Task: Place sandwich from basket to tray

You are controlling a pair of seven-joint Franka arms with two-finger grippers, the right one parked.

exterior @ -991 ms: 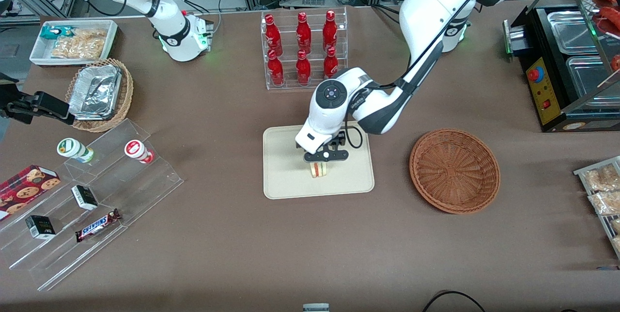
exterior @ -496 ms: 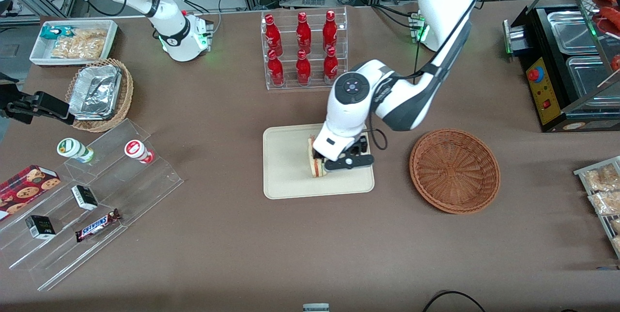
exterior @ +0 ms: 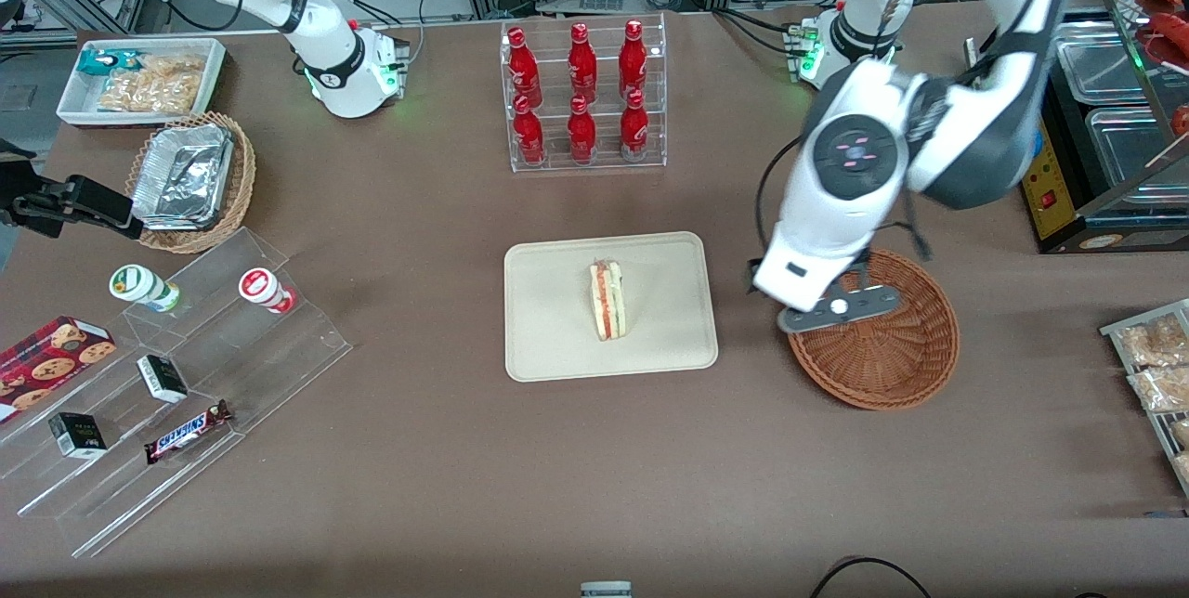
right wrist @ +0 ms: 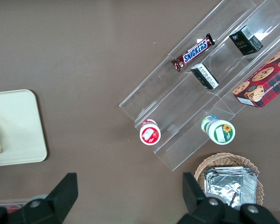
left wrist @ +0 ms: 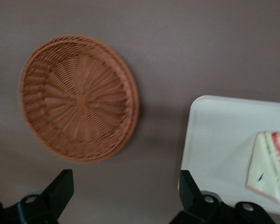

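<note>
Sandwich [exterior: 607, 301] lies on tray [exterior: 548, 347], free of any grip. Gripper [exterior: 829, 315] hangs above basket [exterior: 896, 366] rim; front view hides fingers. Wrist view shows fingers [left wrist: 60, 186] spread wide, nothing between, basket bare.

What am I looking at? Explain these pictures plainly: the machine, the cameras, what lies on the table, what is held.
These are white robot arms at a brown table; one works. One camera faces the arms from the front, and one sits on each arm's wrist. The working arm's gripper hangs above the round reddish-brown wicker basket, its black fingers spread wide and holding nothing. The triangular white-bread sandwich with red and green filling lies on the flat cream rectangular tray. Farther from the front camera stands a clear rack of red bottles; toward the parked arm's end are clear plastic steps with snacks.
</note>
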